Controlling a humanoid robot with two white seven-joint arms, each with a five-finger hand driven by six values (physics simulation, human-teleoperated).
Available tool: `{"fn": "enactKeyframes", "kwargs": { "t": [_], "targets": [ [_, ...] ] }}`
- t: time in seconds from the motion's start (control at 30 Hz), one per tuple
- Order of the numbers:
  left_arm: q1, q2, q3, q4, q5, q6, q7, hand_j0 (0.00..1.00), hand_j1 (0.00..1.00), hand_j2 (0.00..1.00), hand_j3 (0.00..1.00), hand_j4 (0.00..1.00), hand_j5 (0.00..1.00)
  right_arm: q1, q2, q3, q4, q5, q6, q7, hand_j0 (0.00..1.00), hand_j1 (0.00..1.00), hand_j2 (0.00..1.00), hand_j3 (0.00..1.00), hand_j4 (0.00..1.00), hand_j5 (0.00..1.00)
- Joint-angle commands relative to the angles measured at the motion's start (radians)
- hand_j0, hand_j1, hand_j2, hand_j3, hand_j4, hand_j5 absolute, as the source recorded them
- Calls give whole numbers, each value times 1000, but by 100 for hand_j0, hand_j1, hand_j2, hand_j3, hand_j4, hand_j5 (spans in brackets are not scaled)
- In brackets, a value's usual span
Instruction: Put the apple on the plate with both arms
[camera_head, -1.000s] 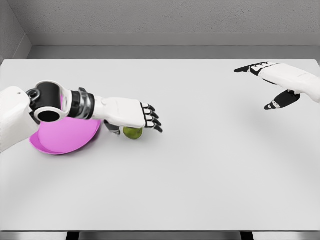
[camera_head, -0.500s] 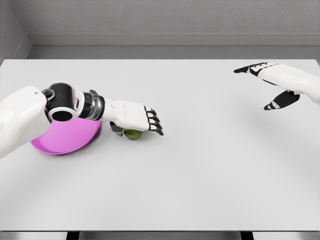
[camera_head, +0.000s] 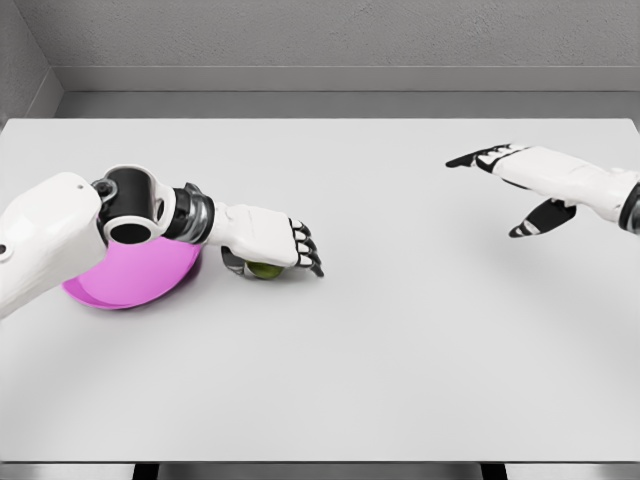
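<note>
— So where's the apple (camera_head: 263, 269)?
— Under the left hand (camera_head: 268, 240), on the table (camera_head: 400, 340) just right of the plate (camera_head: 130, 285). Only a green sliver shows below the palm.
— Has it got hold?
— Not yet: fingers still stretched out past it, not closed around it.
— And the right hand (camera_head: 520, 185)?
— Far off to the right, fingers spread, holding nothing. The plate lies just left of the apple, so I'd guess a short carry leftward
</note>
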Motion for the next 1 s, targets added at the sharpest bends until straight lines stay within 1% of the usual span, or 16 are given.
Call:
{"fn": "enactKeyframes", "kwargs": {
  "t": [0.0, 0.13, 0.23, 0.27, 0.37, 0.43, 0.53, 0.63, 0.7, 0.73, 0.77, 0.93, 0.97],
  "targets": [
    [0, 0, 1, 1, 5, 2, 0, 97, 97, 97, 97, 97, 97, 0, 0, 8, 1, -2, 1, 0, 100, 100, 100, 100, 100, 100],
    [-6, 0, 1, 1, 11, 2, 0, 97, 97, 97, 97, 97, 97, 0, 0, 8, -1, -2, 1, 0, 100, 100, 100, 100, 100, 100],
    [-6, 1, 1, -1, 9, 2, 0, 90, 90, 90, 90, 90, 90, -2, 0, 8, -1, -2, 1, 0, 100, 100, 100, 100, 100, 100],
    [-6, 2, 1, -1, 8, 2, 0, 85, 85, 85, 85, 85, 85, -2, 0, 8, -1, -2, 1, 0, 100, 100, 100, 100, 100, 100],
    [-6, 4, 1, -1, 3, 2, 0, 76, 76, 76, 76, 76, 76, -2, -1, 8, -1, -2, 1, 0, 100, 100, 100, 100, 100, 100],
    [-6, 4, 1, -1, 3, 2, 0, 73, 73, 73, 73, 73, 73, -2, -1, 8, -1, -2, 1, 0, 100, 100, 100, 100, 100, 100],
    [-6, 4, 1, -1, 2, 2, 0, 64, 64, 64, 64, 64, 64, -2, -1, 8, -1, -2, 1, 0, 100, 100, 100, 100, 100, 100],
    [-6, 2, 1, -1, -1, 2, 0, 59, 59, 59, 59, 59, 59, 0, 0, 8, 1, -2, 1, 0, 100, 100, 100, 100, 100, 100],
    [-6, 2, 1, 1, -1, 2, 0, 53, 53, 53, 53, 53, 53, -2, 0, 8, -1, -2, 1, 0, 100, 100, 100, 100, 100, 100],
    [-6, 2, 1, -1, -1, 2, 0, 52, 52, 52, 52, 52, 52, 0, -1, 8, -1, -2, 1, 0, 100, 100, 100, 100, 100, 100],
    [-6, 2, 1, 1, -1, 2, 0, 49, 49, 49, 49, 49, 49, 0, -1, 8, -1, -2, 1, 0, 100, 100, 100, 100, 100, 100],
    [-5, 4, 1, 1, -1, 2, 0, 43, 43, 43, 43, 43, 43, -2, -1, 8, -1, -2, 1, 0, 100, 100, 100, 100, 100, 100],
    [-5, 5, 1, 1, -1, 2, 0, 38, 38, 38, 38, 38, 38, 0, -1, 8, -1, -2, 1, 0, 100, 100, 100, 100, 100, 100]
  ]
}}
